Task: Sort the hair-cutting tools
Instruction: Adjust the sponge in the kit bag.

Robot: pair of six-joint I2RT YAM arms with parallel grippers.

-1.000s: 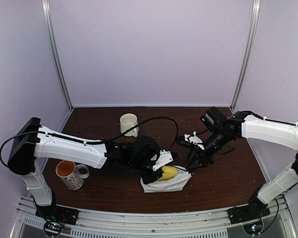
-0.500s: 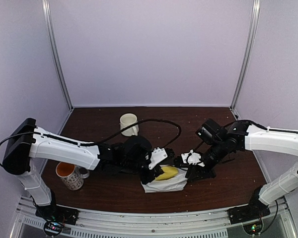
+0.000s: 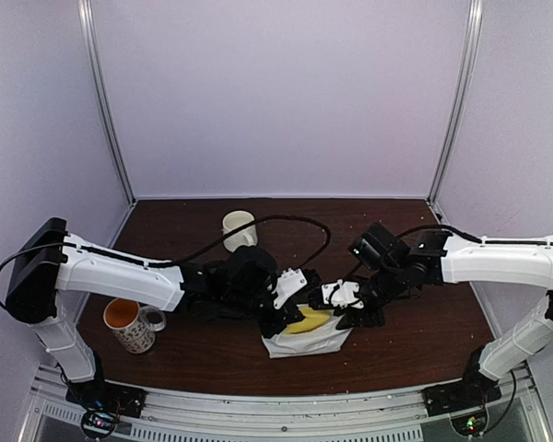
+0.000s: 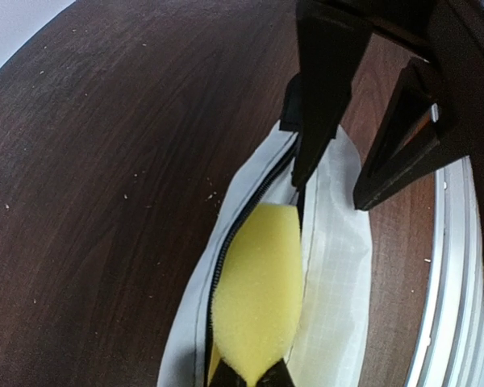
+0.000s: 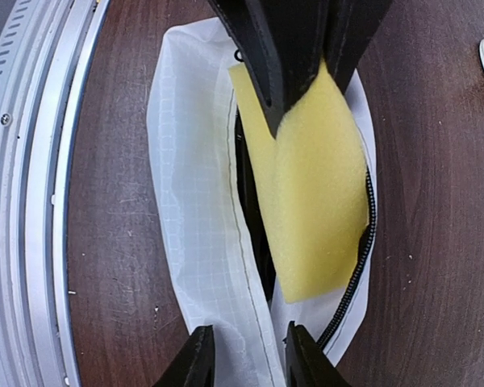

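Observation:
A white zip pouch lies near the table's front edge with its zip open. My left gripper is shut on a yellow sponge block that stands in the pouch's mouth. My right gripper is open at the opposite end, its fingers astride the pouch's near lip, one outside and one over the opening. Something black shows inside beside the sponge; I cannot tell what it is. The hair-cutting tools are otherwise hidden. In the top view the left gripper and the right gripper face each other over the pouch.
A cream mug stands at the back of the table. A patterned mug with an orange inside stands at the front left. A black cable arcs over the middle. The metal front rail runs close in front of the pouch.
My right arm has come down a little at the pouch's end. The left gripper has kept the sponge in the pouch.

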